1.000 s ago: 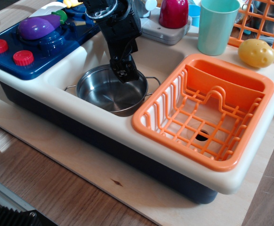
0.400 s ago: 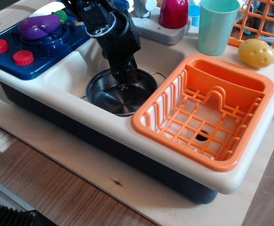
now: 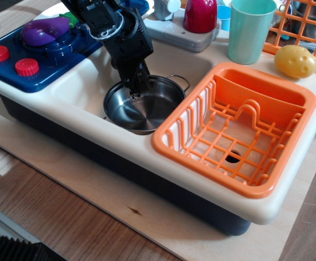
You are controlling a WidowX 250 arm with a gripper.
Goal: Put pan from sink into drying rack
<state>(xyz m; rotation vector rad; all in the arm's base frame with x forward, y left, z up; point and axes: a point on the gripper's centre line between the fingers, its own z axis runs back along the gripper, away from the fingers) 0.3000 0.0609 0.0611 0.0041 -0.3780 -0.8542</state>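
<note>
The shiny steel pan (image 3: 147,109) sits in the cream sink (image 3: 79,87), pushed against the sink's right side next to the orange drying rack (image 3: 258,75). One wire loop handle (image 3: 180,80) shows at the pan's back right. My black gripper (image 3: 135,88) reaches down from the upper left. Its fingers are closed over the pan's back-left rim. The rack stands in the right basin with nothing in it, and a drain hole shows through its grid.
A teal cup (image 3: 250,30) and a dark red cup (image 3: 200,14) stand behind the sink. A yellow potato (image 3: 295,61) lies by the rack's far corner, near a flat orange wire grid (image 3: 305,24). The blue stove (image 3: 43,51) with a purple eggplant (image 3: 41,31) is at the left.
The pan has slid right in the sink, toward the rack. My gripper has moved from over the pan's middle to its back-left rim and closed on it.
</note>
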